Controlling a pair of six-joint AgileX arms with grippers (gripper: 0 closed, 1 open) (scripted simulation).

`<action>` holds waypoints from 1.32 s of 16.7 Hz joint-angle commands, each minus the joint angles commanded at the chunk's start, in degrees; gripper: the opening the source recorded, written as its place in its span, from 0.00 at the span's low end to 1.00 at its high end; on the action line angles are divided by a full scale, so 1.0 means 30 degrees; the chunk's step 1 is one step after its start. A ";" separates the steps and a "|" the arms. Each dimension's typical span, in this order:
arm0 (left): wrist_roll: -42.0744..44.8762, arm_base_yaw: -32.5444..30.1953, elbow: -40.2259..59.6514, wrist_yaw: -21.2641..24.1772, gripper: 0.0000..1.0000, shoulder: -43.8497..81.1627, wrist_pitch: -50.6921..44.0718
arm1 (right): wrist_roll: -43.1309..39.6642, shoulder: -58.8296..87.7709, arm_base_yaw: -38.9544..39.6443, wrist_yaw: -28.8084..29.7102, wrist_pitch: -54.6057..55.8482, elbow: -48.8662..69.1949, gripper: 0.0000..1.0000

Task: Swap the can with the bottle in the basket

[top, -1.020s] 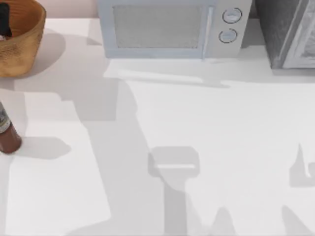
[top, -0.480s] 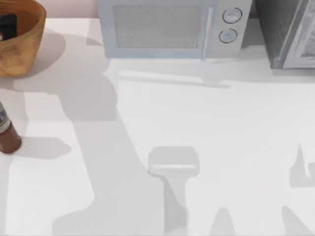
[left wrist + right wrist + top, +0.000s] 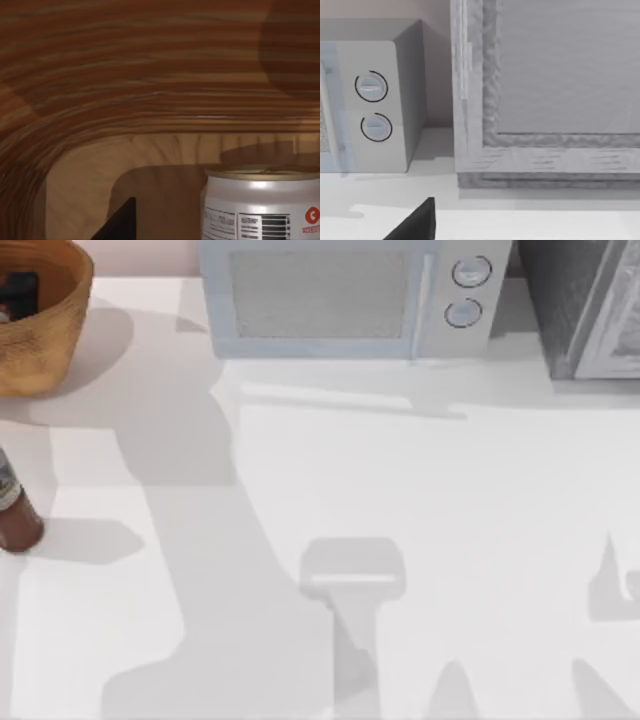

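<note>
Left gripper (image 3: 18,292) sits down inside the basket (image 3: 55,325) at 10 o'clock beside the can (image 3: 262,205); can't tell its grip. Bottle (image 3: 12,510) waits outside at 9. Swap's barely begun, I'd say.

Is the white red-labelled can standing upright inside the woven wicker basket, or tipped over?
Tipped over and inside: the left wrist view shows the white red-labelled can lying on its side, gold top edge-on, with the woven wicker basket wall curving behind it.

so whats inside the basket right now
The can lies on its side on the floor of the basket, seen close in the left wrist view. From above, a dark part of the left tool sits inside the rim, covering the can. The bottle stands outside on the table.
</note>
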 joint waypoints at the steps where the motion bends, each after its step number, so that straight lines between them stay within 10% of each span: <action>1: 0.0000 0.0000 0.0000 0.0000 1.00 0.0000 0.0000 | 0.0000 0.0000 0.0000 0.0000 0.0000 0.0000 1.00; 14: 0.0000 0.0000 0.0000 0.0000 0.02 0.0000 0.0000 | 0.0000 0.0000 0.0000 0.0000 0.0000 0.0000 1.00; 22: 0.0000 0.0000 0.0000 0.0000 0.00 0.0000 0.0000 | 0.0000 0.0000 0.0000 0.0000 0.0000 0.0000 1.00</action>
